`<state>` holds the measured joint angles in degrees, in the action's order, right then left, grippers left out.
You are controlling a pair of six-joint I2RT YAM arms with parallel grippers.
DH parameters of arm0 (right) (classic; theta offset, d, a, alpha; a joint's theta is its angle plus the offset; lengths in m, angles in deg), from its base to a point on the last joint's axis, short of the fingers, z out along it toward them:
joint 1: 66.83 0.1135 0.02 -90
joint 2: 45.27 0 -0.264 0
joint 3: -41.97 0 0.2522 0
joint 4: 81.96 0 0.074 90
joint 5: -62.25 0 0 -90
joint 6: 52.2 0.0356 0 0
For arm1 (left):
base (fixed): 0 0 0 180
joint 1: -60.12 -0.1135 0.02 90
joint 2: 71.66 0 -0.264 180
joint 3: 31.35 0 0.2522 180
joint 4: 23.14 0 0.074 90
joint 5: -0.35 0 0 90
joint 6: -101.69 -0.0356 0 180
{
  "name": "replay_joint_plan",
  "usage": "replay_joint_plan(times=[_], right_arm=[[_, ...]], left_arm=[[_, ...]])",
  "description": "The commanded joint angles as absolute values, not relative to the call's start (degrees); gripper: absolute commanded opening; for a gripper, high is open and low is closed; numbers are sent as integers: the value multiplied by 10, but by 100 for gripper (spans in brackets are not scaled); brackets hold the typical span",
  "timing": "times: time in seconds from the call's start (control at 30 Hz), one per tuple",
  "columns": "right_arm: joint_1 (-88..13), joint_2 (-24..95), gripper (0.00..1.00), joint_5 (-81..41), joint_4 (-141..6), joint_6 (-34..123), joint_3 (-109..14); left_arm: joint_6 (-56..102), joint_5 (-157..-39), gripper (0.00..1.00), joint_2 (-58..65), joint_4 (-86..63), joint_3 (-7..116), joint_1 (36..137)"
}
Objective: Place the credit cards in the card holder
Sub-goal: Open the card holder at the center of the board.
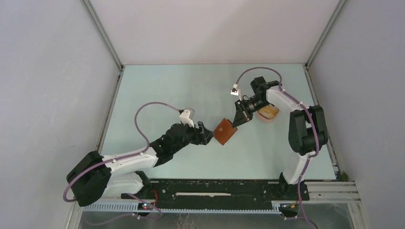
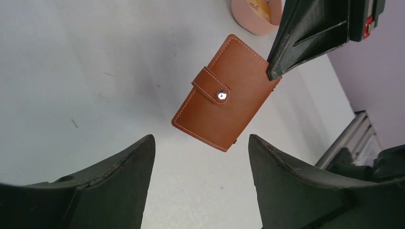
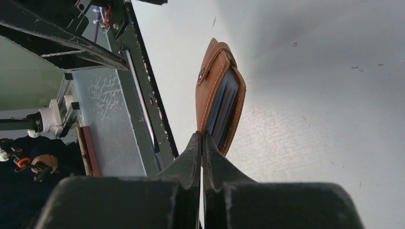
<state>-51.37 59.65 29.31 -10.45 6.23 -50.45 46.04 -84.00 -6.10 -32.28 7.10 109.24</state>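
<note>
- Right pincer is pressed together on one corner of the card holder. It appears to hold the holder well above the counter, between the two arms.
- Left pincer is spread wide with nothing in it. It sits just short of the holder's free end.
- The snap tab looks fastened, so I judge the step in hand to be opening the holder, with no card loaded yet.
- To do it well, the left fingers should come in squarely and take the tab's free edge rather than the whole body. The right grip bites only a corner, so a sideways push could swing the holder. A pull straight away from the snap is safer.
- The holder's long axis runs straight out from the right fingers toward the left arm, on a diagonal in the overhead view.
- Its tab face is turned to the left wrist camera, and the grey-blue pockets show along one open edge in the right wrist view.
- The credit cards lie in the pink tray, beside the right arm.
</note>
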Motion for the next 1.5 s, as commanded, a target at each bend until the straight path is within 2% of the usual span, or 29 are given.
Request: replay_joint_plan(times=[0.0, 0.07, 0.17, 0.37, 0.47, 0.87, 1.03, 1.3, 1.47], right_arm=[[-506, 594, 0, 300, -112, 66, -510], [-504, 594, 0, 296, -114, 67, -510], [-500, 593, 0, 288, -117, 70, -510], [-490, 593, 0, 271, -127, 79, -510], [-482, 593, 0, 264, -131, 82, -510], [-464, 583, 0, 258, -136, 85, -508], [-461, 580, 0, 262, -137, 86, -508], [-454, 580, 0, 262, -136, 85, -507], [-447, 580, 0, 261, -136, 85, -507]], left_arm=[[583, -831, 75, -34, -328, 108, 1090], [617, -828, 67, -19, -329, 114, 1088], [671, -837, 61, 12, -330, 127, 1085], [745, -861, 60, 73, -343, 162, 1085], [776, -855, 57, 104, -356, 172, 1085], [825, -839, 57, 168, -352, 194, 1085], [836, -841, 45, 181, -360, 193, 1085], [838, -841, 44, 199, -360, 199, 1084], [839, -843, 33, 212, -369, 200, 1082]])
